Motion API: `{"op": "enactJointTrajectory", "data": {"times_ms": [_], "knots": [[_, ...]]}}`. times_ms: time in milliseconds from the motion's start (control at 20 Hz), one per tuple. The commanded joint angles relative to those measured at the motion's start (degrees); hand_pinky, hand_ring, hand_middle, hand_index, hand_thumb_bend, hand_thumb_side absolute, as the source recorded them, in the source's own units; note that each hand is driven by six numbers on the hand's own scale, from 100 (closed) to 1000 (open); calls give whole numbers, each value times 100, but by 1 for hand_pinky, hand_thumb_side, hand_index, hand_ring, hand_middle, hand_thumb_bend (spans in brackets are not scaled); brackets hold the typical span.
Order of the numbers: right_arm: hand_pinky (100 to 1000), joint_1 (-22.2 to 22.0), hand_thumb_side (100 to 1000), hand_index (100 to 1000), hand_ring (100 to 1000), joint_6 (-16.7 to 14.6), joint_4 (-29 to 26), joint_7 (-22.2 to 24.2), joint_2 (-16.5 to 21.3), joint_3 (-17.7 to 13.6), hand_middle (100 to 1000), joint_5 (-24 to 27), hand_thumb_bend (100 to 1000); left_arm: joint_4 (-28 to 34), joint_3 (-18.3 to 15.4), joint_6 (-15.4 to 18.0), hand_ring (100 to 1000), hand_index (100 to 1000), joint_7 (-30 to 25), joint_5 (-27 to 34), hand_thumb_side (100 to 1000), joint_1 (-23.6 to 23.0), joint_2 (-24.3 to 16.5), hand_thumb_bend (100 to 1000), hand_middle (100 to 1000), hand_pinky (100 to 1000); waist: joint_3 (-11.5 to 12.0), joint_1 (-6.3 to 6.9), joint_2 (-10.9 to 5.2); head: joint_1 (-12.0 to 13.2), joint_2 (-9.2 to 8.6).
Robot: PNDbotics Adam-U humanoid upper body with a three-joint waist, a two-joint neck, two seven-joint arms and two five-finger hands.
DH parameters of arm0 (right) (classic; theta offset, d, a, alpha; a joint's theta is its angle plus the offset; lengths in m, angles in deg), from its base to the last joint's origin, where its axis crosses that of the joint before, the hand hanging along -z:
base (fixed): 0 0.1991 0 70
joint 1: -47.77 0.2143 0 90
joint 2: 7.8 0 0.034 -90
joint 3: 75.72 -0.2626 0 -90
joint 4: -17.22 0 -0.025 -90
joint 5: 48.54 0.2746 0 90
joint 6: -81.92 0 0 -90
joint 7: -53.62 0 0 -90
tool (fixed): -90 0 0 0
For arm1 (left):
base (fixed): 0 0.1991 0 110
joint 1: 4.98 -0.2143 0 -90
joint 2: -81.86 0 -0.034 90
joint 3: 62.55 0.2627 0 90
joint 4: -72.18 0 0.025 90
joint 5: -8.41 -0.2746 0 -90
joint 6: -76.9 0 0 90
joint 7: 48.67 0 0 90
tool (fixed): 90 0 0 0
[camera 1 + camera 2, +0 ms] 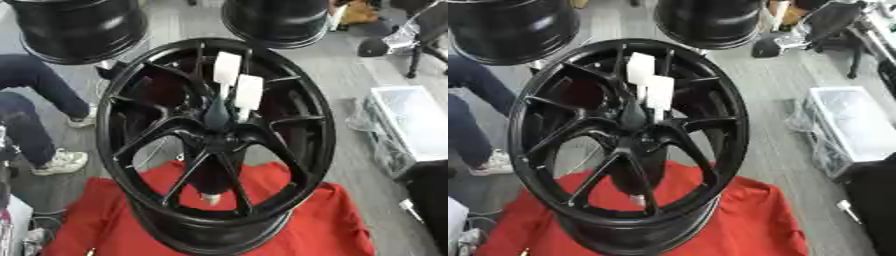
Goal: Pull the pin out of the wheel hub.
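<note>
A black multi-spoke wheel hub (131, 100) stands on a red cloth (332, 225), its face turned toward me. At its centre (216, 131) two thin pins rise side by side, each topped with a white rectangular tab: one tab higher (227, 67), one lower (249, 92). A dark cone shape (215, 111) sits at their base. A small pale piece (210, 199) shows low inside the rim. My right hand appears at the top right in both views.
Two more black wheels stand behind, at the top left (79, 27) and top middle (276, 20). A person's legs and white shoe (61, 162) are at the left. A clear plastic box (411, 125) sits on the floor at the right, an office chair (833, 25) beyond.
</note>
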Motion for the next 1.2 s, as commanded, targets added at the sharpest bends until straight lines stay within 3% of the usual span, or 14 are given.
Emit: {"op": "enactJointTrajectory", "data": {"times_ms": [50, 750, 1200], "knots": [[869, 210, 301, 945, 905, -30, 272, 229, -223, 23, 882, -189, 669, 84, 29, 12, 979, 696, -28, -8, 839, 37, -75, 270, 781, 689, 17, 19, -100, -46, -11], [863, 537, 308, 946, 891, -191, 1041, 575, -1291, 74, 846, -738, 678, 77, 63, -6, 979, 695, -40, 8, 840, 45, -30, 267, 781, 688, 70, 64, -89, -146, -11], [850, 509, 321, 919, 864, -332, 1384, 361, -1545, 32, 799, -1265, 679, 78, 53, -17, 979, 695, -22, 5, 841, 36, -16, 265, 779, 688, 84, 67, -87, -164, -11]]}}
